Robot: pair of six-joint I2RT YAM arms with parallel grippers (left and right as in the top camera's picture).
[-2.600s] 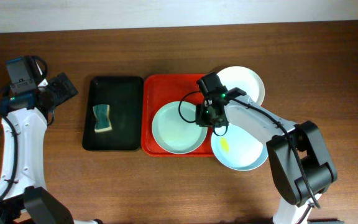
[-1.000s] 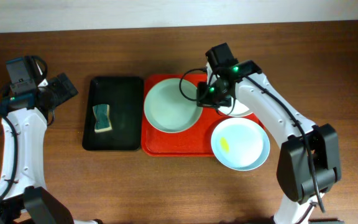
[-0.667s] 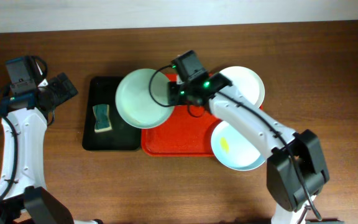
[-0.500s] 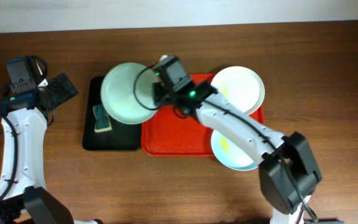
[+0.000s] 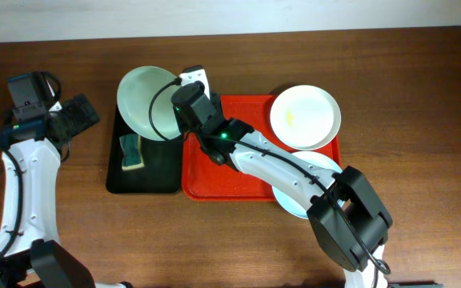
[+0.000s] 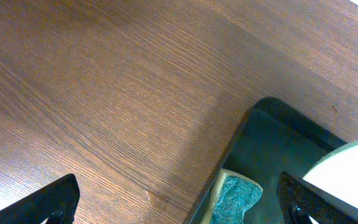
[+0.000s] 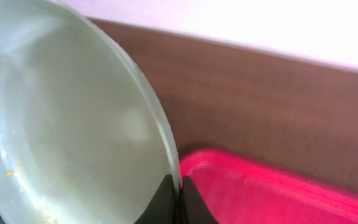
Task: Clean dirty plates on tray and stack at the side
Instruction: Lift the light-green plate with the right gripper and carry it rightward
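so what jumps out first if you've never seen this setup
The right pincer holds a pale plate by its rim, tilted above the far end of the black tray, where a sponge lies. Just to the right is the red tray, with a white plate bearing a yellow smear at its far right corner.

My left arm [image 5: 21, 188] and right arm [image 5: 282, 164] show white shells, black joints, looped black cables [image 5: 160, 94] and green lights [image 5: 222, 134], with black fingers [image 6: 53, 198] on the left gripper [image 6: 179, 202] and right gripper [image 7: 179, 198].
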